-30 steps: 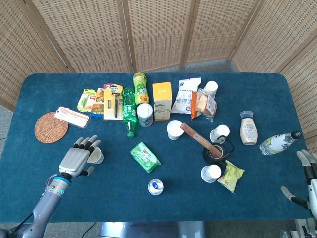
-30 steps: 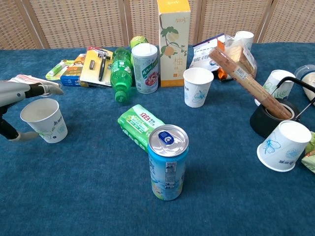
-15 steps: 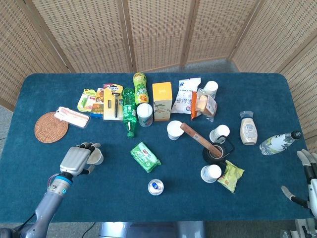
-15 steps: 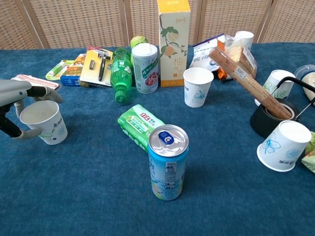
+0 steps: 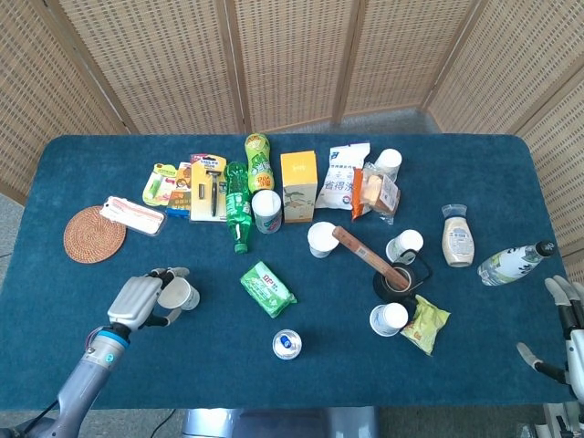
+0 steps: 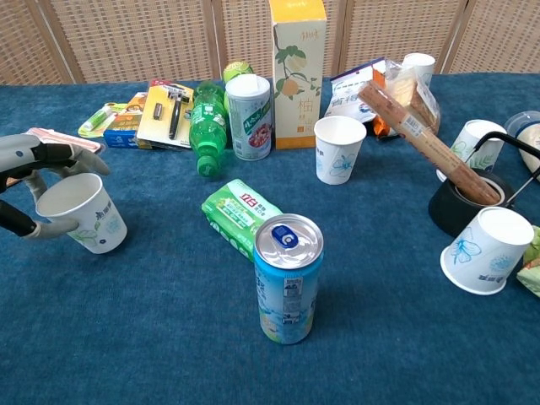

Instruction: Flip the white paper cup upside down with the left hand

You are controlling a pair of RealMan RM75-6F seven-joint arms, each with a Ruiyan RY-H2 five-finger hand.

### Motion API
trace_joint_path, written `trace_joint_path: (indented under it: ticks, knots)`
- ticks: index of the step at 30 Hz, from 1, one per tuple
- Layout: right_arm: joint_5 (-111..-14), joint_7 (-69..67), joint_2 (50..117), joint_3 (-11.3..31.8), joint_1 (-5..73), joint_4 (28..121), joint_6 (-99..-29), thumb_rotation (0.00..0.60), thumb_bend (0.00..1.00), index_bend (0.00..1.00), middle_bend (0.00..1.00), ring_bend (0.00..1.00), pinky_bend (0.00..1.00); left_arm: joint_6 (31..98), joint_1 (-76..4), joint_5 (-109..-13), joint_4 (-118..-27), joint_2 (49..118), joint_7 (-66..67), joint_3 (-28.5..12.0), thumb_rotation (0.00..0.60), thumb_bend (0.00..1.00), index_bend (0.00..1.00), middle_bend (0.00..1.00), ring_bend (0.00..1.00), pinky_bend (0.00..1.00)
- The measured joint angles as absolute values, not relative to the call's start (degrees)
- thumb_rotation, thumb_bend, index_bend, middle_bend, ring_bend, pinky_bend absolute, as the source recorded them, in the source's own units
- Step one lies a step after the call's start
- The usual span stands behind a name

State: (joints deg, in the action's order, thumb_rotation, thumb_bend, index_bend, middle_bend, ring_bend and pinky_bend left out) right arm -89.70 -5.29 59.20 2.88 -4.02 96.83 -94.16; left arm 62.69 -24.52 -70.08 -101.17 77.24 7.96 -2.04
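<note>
Here, in the head view, the left hand (image 5: 137,300) is wrapped around the white paper cup (image 5: 177,294) near the front-left of the blue table (image 5: 55,173), fingers over the top of the cup and thumb beneath it. The cup's open mouth faces up and toward the hand, away from the green packet (image 5: 267,288) lying well apart from it. The right hand (image 5: 566,321) sits at the table's far right edge, fingers spread and holding nothing. A woven coaster (image 5: 94,234) lies behind the working hand.

In the chest view, the left hand (image 6: 34,173) comes in from the left edge, its fingers (image 6: 63,153) arched across the cup's rim side and the thumb pressed along the lower wall. The white paper cup (image 6: 83,212) is tipped, mouth up and toward the hand, base out toward the blue drink can (image 6: 288,278); whether the base is touching the cloth cannot be told. The right hand is out of this frame.

The step in hand looks to be the grasp-and-lift ahead of the turn. The next move likely calls for a firm but gentle hold, a clear lift, then a wrist roll until the mouth faces down.
</note>
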Motion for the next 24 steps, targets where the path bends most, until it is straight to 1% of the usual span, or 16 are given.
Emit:
trace_joint_path:
  ticks: [7, 11, 15, 16, 17, 18, 19, 20, 21, 22, 24]
  knots:
    - [-89.7, -4.7, 59.4, 2.9, -3.9, 96.9, -94.0, 0.6, 0.21, 0.0, 0.0, 0.0, 0.02, 65.9, -20.8, -79.7, -94.7, 77.9, -12.5, -0.1, 0.6, 0.38, 0.23, 0.33, 0.28, 0.46]
    - [-89.8, -4.5, 59.5, 2.8, -3.9, 96.8, -93.9, 0.6, 0.21, 0.0, 0.0, 0.0, 0.02, 67.2, -19.0, -82.2, -89.7, 79.2, -20.3, 1.1, 0.6, 0.39, 0.23, 0.33, 0.28, 0.46]
    - [-89.7, -4.4, 59.6, 2.8, -3.9, 96.8, -93.8, 0.6, 0.21, 0.0, 0.0, 0.0, 0.02, 68.1, -17.7, -84.2, -84.5, 80.8, -25.0, 2.3, 0.6, 0.39, 0.23, 0.33, 0.28, 0.46]
    - [-89.6, -4.3, 59.6, 2.8, -3.8, 96.8, -93.8, 0.6, 0.21, 0.0, 0.0, 0.0, 0.02, 68.4, -17.3, -84.7, -83.0, 81.2, -26.0, 2.7, 0.6, 0.39, 0.22, 0.3, 0.25, 0.43]
    - [-89.6, -4.3, 59.6, 2.8, -3.8, 96.8, -93.8, 0.6, 0.21, 0.0, 0.0, 0.0, 0.02, 68.6, -17.0, -85.0, -82.1, 81.4, -26.5, 3.0, 0.6, 0.39, 0.2, 0.24, 0.18, 0.37]
    - [-89.6, -4.2, 59.6, 2.8, -3.8, 96.8, -93.7, 0.6, 0.21, 0.0, 0.0, 0.0, 0.02, 68.7, -16.7, -85.3, -81.5, 81.5, -26.7, 3.3, 0.6, 0.39, 0.18, 0.14, 0.1, 0.26]
    - [-89.6, -4.1, 59.6, 2.8, -3.8, 96.8, -93.7, 0.6, 0.21, 0.0, 0.0, 0.0, 0.02, 68.8, -16.5, -85.4, -81.1, 81.4, -26.4, 3.6, 0.6, 0.39, 0.17, 0.08, 0.05, 0.17]
    - [-89.6, -4.0, 59.6, 2.8, -3.8, 96.9, -93.7, 0.6, 0.21, 0.0, 0.0, 0.0, 0.02, 68.8, -16.4, -85.4, -81.1, 81.3, -25.8, 3.7, 0.6, 0.39, 0.16, 0.01, 0.0, 0.06]
    - [-89.7, -3.9, 59.7, 2.8, -3.8, 96.9, -93.8, 0.6, 0.21, 0.0, 0.0, 0.0, 0.02, 69.0, -16.2, -85.4, -81.2, 81.2, -25.1, 3.8, 0.6, 0.39, 0.15, 0.0, 0.0, 0.02]
    - [-89.7, -3.8, 59.7, 2.8, -3.8, 96.9, -93.8, 0.6, 0.21, 0.0, 0.0, 0.0, 0.02, 69.2, -15.9, -85.3, -81.4, 80.9, -23.7, 3.9, 0.6, 0.39, 0.14, 0.0, 0.0, 0.0]
    - [-89.7, -3.7, 59.7, 2.7, -3.8, 96.9, -93.8, 0.6, 0.21, 0.0, 0.0, 0.0, 0.02, 69.7, -15.4, -85.1, -82.2, 80.4, -21.3, 4.1, 0.6, 0.39, 0.12, 0.0, 0.0, 0.0]
